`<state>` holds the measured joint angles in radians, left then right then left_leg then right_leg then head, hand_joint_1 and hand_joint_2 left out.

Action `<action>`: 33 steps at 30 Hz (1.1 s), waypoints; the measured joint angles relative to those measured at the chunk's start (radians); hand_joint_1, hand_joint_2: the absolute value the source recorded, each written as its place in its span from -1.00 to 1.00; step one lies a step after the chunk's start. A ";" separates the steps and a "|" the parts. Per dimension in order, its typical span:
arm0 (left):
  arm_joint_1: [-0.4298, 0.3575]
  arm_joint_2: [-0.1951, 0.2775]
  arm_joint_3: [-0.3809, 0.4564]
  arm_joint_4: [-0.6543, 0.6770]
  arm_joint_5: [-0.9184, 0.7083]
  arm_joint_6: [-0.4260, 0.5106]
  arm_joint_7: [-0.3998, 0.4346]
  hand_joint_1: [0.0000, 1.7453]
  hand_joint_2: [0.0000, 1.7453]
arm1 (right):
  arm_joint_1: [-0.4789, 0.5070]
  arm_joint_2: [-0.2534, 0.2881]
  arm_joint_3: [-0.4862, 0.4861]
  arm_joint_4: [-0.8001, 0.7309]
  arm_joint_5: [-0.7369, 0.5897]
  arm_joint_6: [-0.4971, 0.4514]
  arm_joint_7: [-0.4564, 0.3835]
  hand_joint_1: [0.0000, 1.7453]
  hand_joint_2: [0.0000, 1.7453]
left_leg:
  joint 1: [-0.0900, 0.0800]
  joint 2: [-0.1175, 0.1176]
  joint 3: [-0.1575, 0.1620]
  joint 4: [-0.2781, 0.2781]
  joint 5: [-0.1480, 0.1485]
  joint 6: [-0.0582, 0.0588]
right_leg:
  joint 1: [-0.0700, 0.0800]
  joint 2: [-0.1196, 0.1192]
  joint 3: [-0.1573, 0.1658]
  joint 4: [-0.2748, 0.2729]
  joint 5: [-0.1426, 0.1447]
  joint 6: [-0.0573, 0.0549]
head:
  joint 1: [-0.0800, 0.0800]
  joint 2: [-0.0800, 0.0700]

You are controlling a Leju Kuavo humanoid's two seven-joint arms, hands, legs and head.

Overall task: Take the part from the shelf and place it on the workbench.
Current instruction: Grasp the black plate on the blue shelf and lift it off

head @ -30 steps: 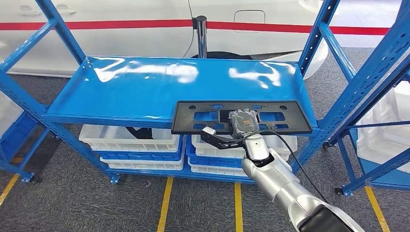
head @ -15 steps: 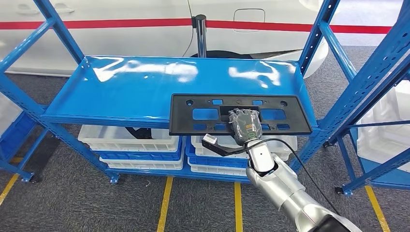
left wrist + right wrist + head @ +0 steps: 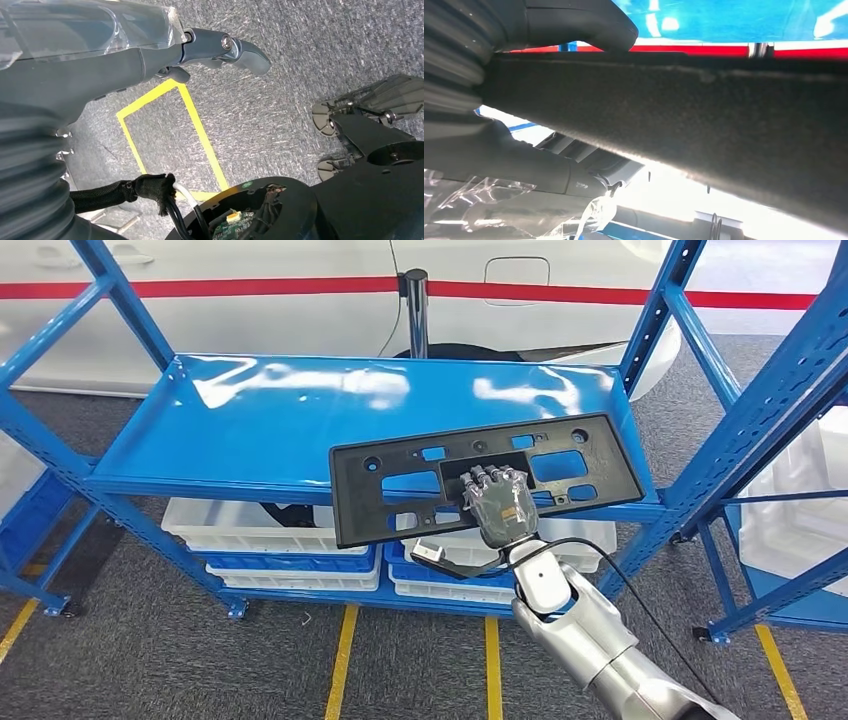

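1. Right robot hand (image 3: pixel 497 505) grips the part (image 3: pixel 480 480) at the middle of its near long edge, fingers (image 3: pixel 487 478) laid over the top face; the right wrist view shows the thumb (image 3: pixel 589 22) on one face of the dark panel (image 3: pixel 684 115) and fingers on the other.
2. Left robot hand (image 3: pixel 150 55) hangs low over grey carpet and a yellow floor line (image 3: pixel 200 130); nothing sits in it, but how its fingers lie I cannot tell.
3. That part is a long, flat, black plastic plate with rectangular cut-outs and small holes. It sits tilted above the front edge of the blue shelf (image 3: pixel 300 420), its left end lower and jutting out past the shelf edge; whether the far edge touches the shelf surface is unclear.
4. Handling, as I judge it: light for its size and fairly stiff, though thin enough to flex or wobble at the ends when held from a single point.
5. Its matte, textured surface should give decent friction, so slipping seems a small risk; twisting in the grasp looks more likely, because the long ends act as levers.
6. Holding near the centre suits it best, which roughly matches the present hold; the solid bar between the cut-outs gives a firm place to pinch.
7. Blue uprights (image 3: pixel 690 370) stand close on the right, so a swinging end could strike them.
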<state>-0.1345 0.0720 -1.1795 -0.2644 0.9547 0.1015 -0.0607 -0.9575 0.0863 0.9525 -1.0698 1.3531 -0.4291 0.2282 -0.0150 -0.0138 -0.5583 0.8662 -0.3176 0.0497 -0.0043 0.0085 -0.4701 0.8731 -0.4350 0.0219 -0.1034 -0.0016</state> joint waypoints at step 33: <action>-0.008 0.000 0.000 0.000 -0.003 0.008 -0.002 -1.00 1.00 | 0.009 -0.007 0.003 -0.024 -0.099 0.039 -0.012 1.00 1.00 | 0.032 0.006 0.081 -0.014 -0.064 -0.031 | -0.025 -0.001 -0.120 0.045 0.060 0.032 | 0.000 0.000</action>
<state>-0.1421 0.0723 -1.1795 -0.2646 0.9522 0.1090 -0.0628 -0.9490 0.0789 0.9552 -1.0939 1.2546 -0.3899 0.2166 0.0168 -0.0075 -0.4776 0.8525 -0.3820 0.0191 -0.0295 0.0079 -0.5901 0.9176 -0.3749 0.0535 -0.1032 -0.0015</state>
